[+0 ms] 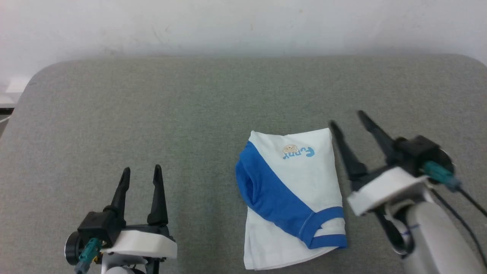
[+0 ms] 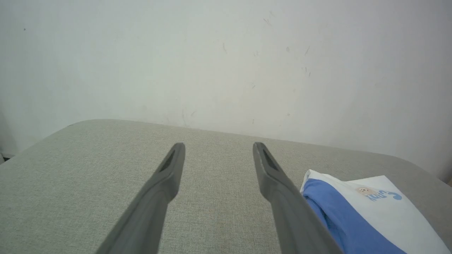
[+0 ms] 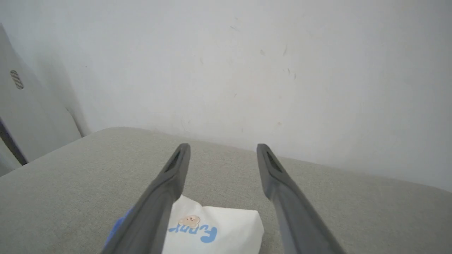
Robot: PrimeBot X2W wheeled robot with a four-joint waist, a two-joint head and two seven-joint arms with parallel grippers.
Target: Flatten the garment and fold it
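Right gripper (image 1: 345, 118) spread, empty, just right of the folded shirt (image 1: 300, 182); blurred, probably clear of it. Fold looks finished, nothing to hold. Left gripper (image 1: 142, 168) spread, idle, well left.

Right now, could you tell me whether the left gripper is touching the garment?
Apart. In the head view, bare table separates the open left gripper from the garment.

Table (image 1: 152, 114) open leftward, garment (image 1: 304, 179) apparently low obstacle
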